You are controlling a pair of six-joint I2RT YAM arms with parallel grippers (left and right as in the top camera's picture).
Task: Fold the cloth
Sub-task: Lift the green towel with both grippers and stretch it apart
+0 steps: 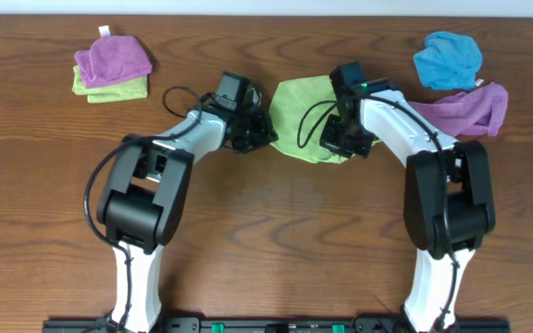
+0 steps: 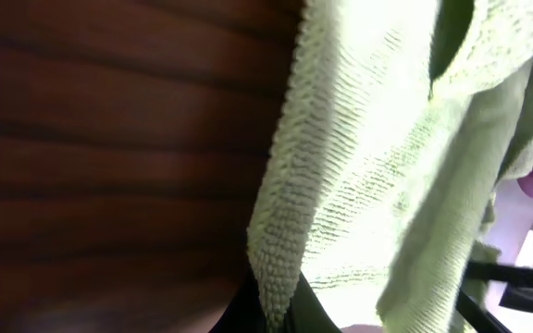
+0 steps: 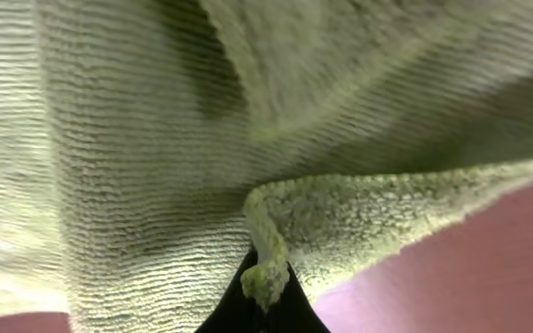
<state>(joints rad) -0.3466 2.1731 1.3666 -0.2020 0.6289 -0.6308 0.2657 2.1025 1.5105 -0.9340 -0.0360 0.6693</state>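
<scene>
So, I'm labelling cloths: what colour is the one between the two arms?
The cloth is lime green; clearest overhead.

Wood table (image 1: 285, 236): the cloth (image 1: 290, 106) mid-back; blue cloth (image 1: 447, 60) & purple cloth (image 1: 472, 109) right; green-purple stack (image 1: 111, 69) left.

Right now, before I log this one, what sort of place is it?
Probably a robot test bench rather than a home: a wooden table, the left pincer and right pincer pinching a lime-green cloth, spare blue cloth and purple cloths set aside.
</scene>
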